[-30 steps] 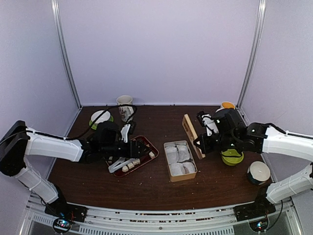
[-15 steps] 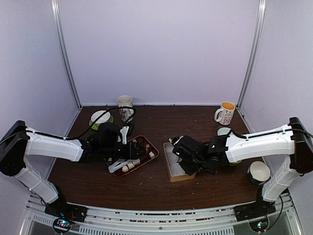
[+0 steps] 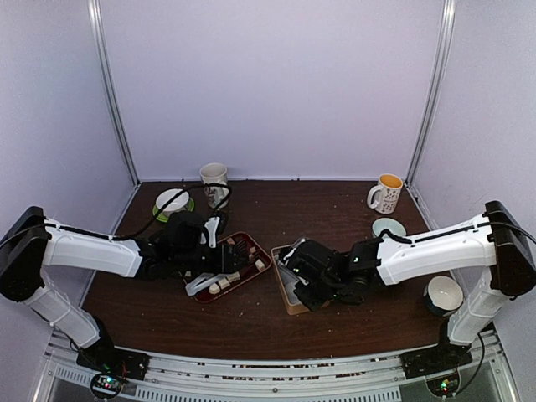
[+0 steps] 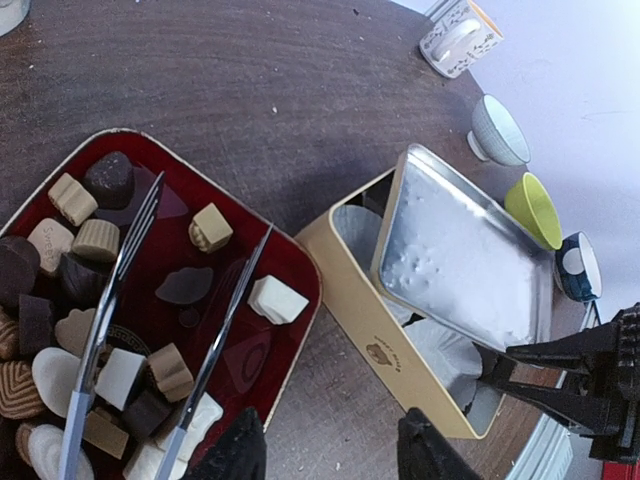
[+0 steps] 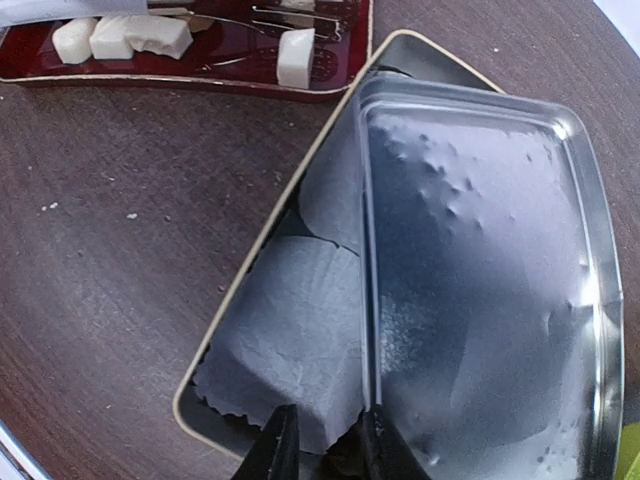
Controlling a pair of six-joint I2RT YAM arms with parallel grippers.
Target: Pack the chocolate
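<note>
Left pincer [image 4: 330,447]: fingertips stand moderately apart, only a corner of the red tray [image 4: 165,240] and bench [image 4: 250,70] between them. Right pincer [image 5: 328,446]: narrow gap at the near corner of the lid [image 5: 480,260]; gripping or touching, cannot tell.

Edges: tray and box [image 4: 350,320] sit just beside each other; contact not resolvable. Lid lies tilted across the box, covering part of it. Pale back wall fills the upper middle of the overhead frame.

Views: left wrist shows a green bowl [image 4: 535,205] between a pale bowl [image 4: 497,130] and a dark spotted bowl [image 4: 580,265]; overhead, the right arm [image 3: 435,243] covers the green one. Right wrist shows grey crinkled paper liners [image 5: 290,320] inside the box.

Materials: chocolate [image 4: 211,227] sits in the tray, lower left of left wrist frame, small cream, white and brown pieces, cubes and ridged rounds. Silver tongs [image 4: 120,290] lie across them. Lid interior is dimpled bright metal; box wall cream.
</note>
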